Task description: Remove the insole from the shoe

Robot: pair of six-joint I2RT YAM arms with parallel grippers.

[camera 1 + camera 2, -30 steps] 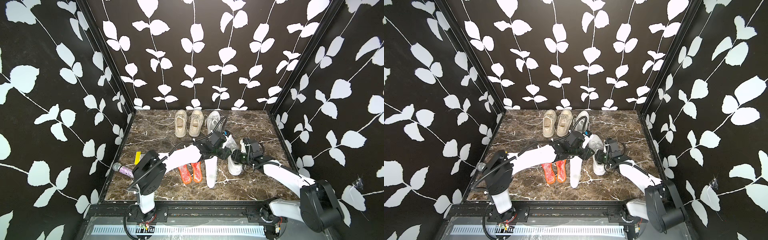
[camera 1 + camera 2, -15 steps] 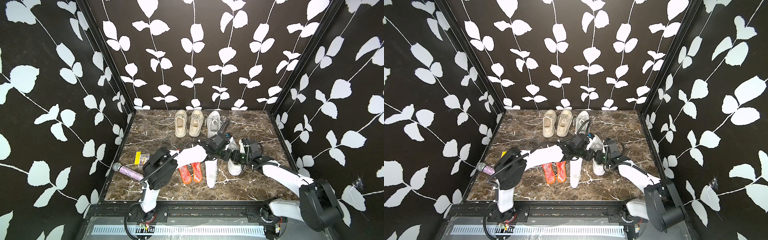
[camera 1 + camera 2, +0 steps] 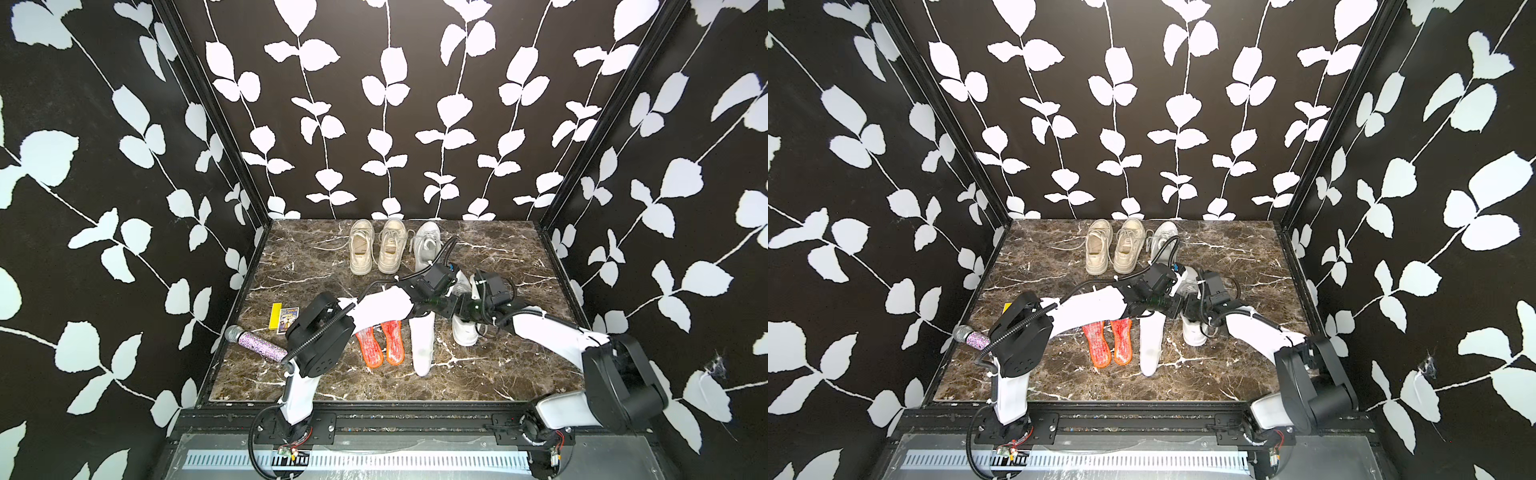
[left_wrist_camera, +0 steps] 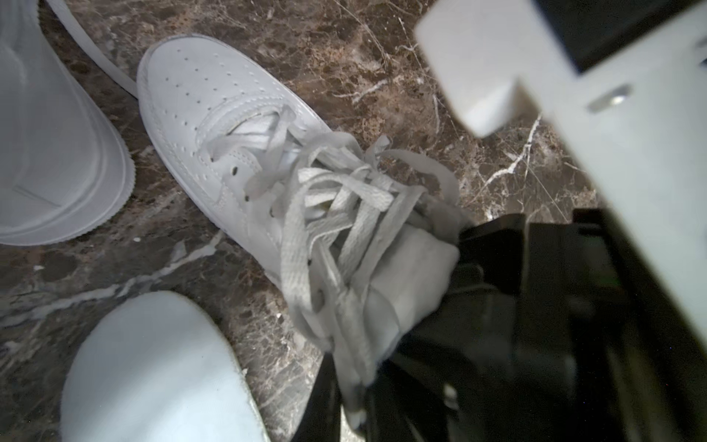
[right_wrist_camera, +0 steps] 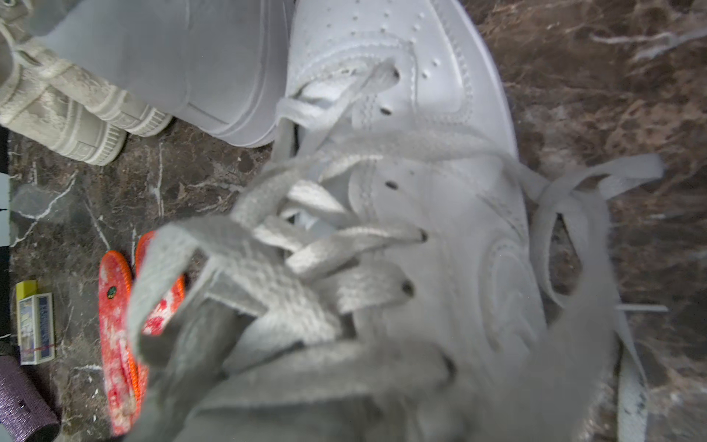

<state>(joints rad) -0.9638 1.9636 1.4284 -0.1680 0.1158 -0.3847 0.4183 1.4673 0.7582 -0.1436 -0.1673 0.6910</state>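
The white shoe stands on the bench right of centre, its laces loose, between the two arms. The left arm reaches across to its mouth, jaws nearly together and pinching white material there; whether that is the insole I cannot tell. The right arm meets the shoe from the other side; its jaws are hidden, so I cannot tell their state. A loose white insole lies just beside the shoe, with two orange insoles next to it.
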